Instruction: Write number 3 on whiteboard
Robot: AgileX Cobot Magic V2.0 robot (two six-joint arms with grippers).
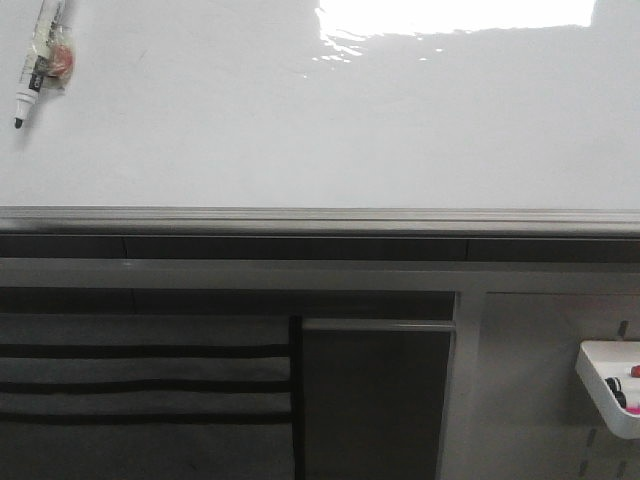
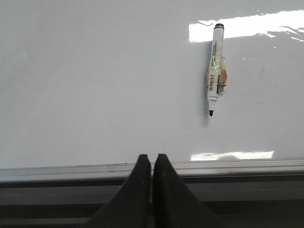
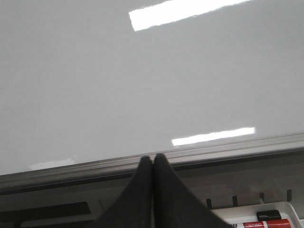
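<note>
The whiteboard (image 1: 300,130) is the largest item; it is a glossy white surface filling the far half of the front view, with bright glare (image 1: 450,15) at its far edge and a grey metal edge strip (image 1: 320,218) along its near side; no drawn digit is visible on it in any view, so the board surface reads as unmarked. A marker (image 1: 38,62) lies flat on the board at the far left, uncapped, its black tip pointing toward the near side; a transparent wrap with an orange-red patch sits around its barrel; the left wrist view shows the same marker (image 2: 216,71) resting on the board, apart from the gripper.

A small white tray (image 1: 612,385) hangs at the near right, below the board edge; it holds dark and pinkish items too small to identify in the front view; the right wrist view shows the tray (image 3: 285,209) containing a red-barrelled marker (image 3: 263,223) with a black cap.

Neither arm appears in the front view. The left gripper (image 2: 152,164) sits over the near edge strip, black fingers (image 2: 140,190) pressed together, holding nothing. The right gripper (image 3: 152,164) sits likewise at the near edge strip, just above the tray; its fingers (image 3: 166,194) are pressed together and empty.
</note>
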